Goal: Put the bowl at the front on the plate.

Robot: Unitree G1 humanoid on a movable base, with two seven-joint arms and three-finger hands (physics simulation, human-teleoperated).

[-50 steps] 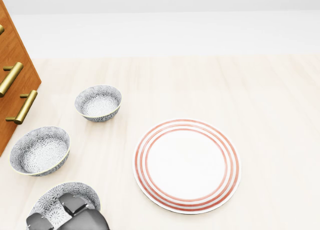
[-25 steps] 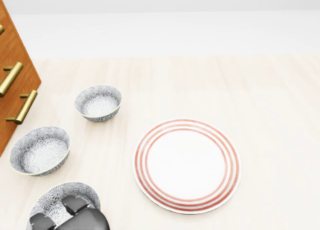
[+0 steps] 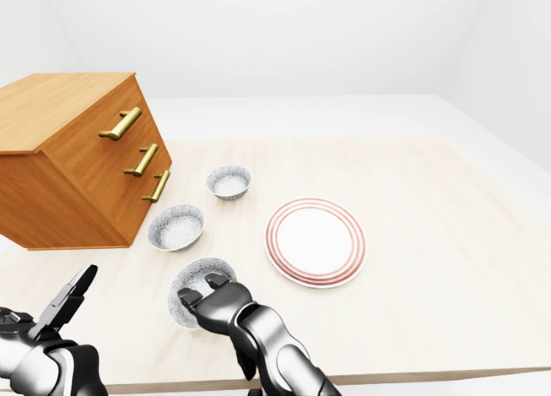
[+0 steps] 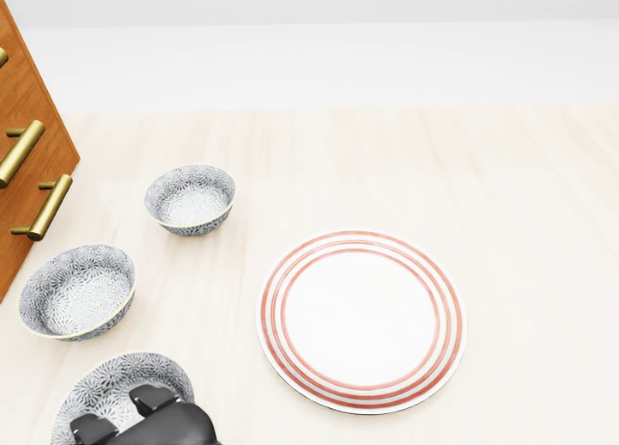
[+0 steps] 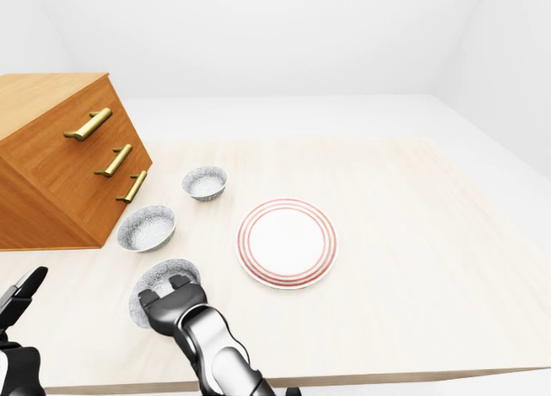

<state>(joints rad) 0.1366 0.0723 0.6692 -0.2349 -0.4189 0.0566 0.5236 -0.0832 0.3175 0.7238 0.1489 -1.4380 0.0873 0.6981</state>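
Evidently the right hand (image 3: 222,300) hooks two fingers (image 4: 155,400) over the nearest bowl (image 4: 111,382) at the head view's lower left, likely to pinch its rim for lifting; whether the grip is clamped, I can't tell. The plate (image 4: 360,319) lies just right of the bowl. The left hand (image 3: 65,306) hangs splayed, idle.

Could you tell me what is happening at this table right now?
The right robot hand is at the grey patterned ceramic bowl lowest in the head view, fingers hooked over its near rim; whether the grip is closed is unclear. The bowl sits on the pale wooden table, not yet on the white red-ringed plate to its right. The left robot hand hangs open at the lower left, holding nothing.
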